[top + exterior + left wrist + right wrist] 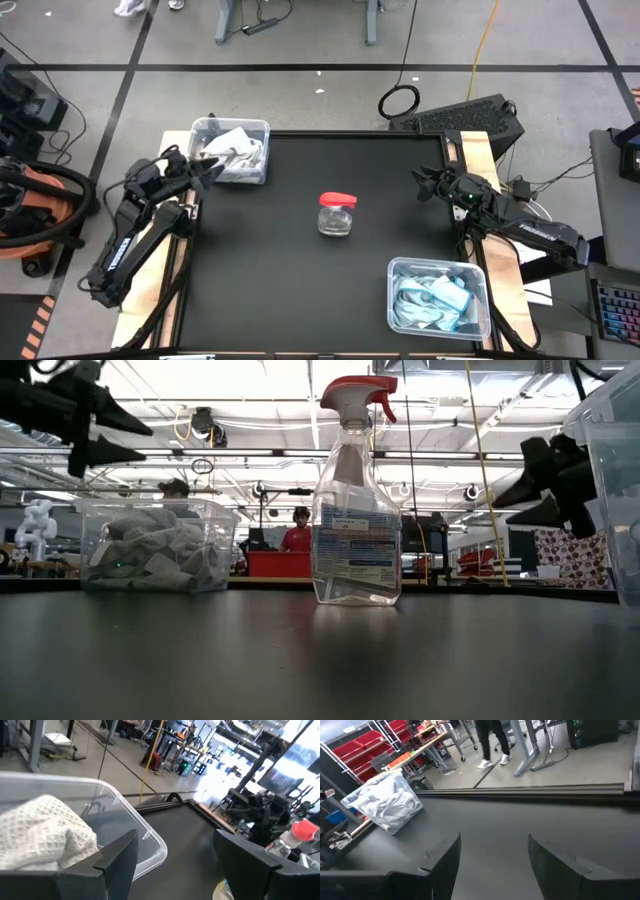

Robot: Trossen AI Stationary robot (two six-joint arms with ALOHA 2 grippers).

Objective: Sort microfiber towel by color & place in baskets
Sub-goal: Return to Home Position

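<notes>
Bottle (337,214) is stood at table (280,270) centre; grey-towel bin (231,150) at 10 o'clock, blue-towel bin (437,296) at 5. Left arm (130,235) is poised at 9, right arm (540,232) at 3; jaws held part open.

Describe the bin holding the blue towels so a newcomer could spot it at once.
On the black table, go to the corner beside the right arm. The clear bin there is full of light blue towels; its twin at the opposite corner, by the left gripper, holds white-grey ones.
</notes>
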